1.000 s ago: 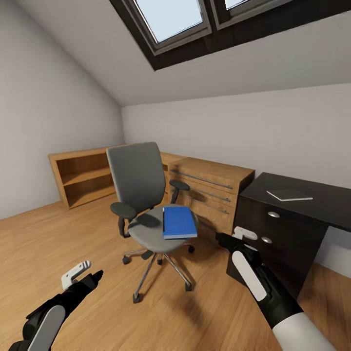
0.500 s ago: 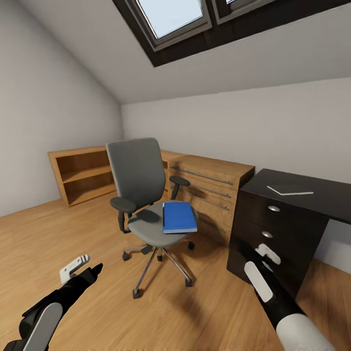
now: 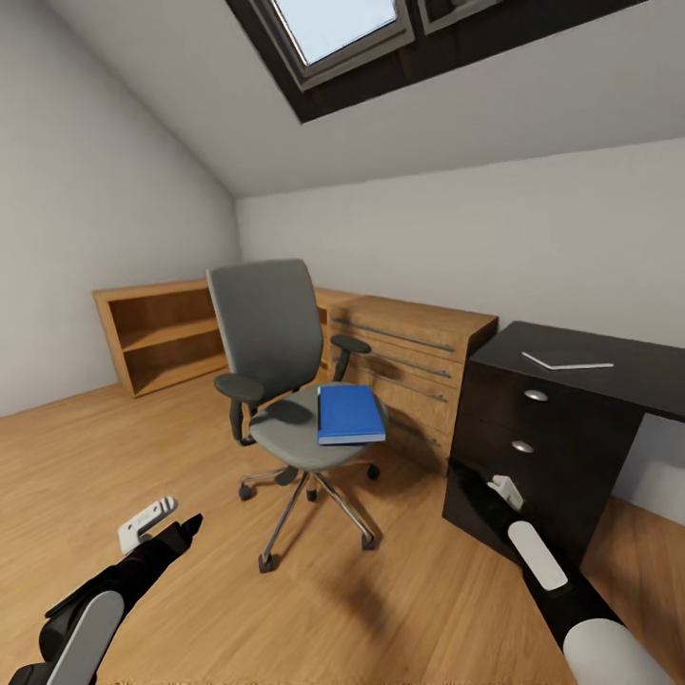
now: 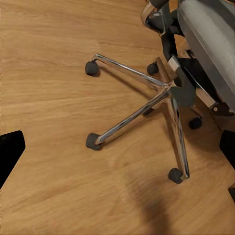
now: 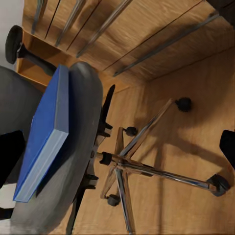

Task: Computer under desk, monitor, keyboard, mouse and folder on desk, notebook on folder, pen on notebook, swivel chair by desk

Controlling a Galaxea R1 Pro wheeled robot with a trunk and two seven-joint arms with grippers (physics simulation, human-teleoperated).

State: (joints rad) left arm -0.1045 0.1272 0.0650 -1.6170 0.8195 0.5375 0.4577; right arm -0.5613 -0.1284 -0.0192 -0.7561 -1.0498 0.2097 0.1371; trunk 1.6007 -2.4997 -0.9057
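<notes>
The swivel chair (image 3: 285,419) stands on the floor in mid room, left of the black desk (image 3: 571,419). The blue folder (image 3: 350,414) lies on the chair's seat and shows from the side in the right wrist view (image 5: 46,132). A thin grey notebook (image 3: 566,361) lies on the desk top. My left gripper (image 3: 169,523) hovers open low over the floor, in front and to the left of the chair's chrome base (image 4: 161,93). In front of the desk's drawers my right gripper (image 3: 487,487) is open and empty. Computer, monitor, keyboard, mouse and pen are out of view.
A light wooden chest with bar handles (image 3: 414,357) stands against the wall between chair and desk. An open wooden shelf (image 3: 157,338) sits at the left wall. A skylight (image 3: 333,24) is overhead. Bare wooden floor (image 3: 400,609) lies in front of the chair.
My right arm has dropped and drawn back from beside the chair towards the desk's drawers. The camera has shifted, so the room sits slightly higher in the picture. The left arm has hardly moved.
</notes>
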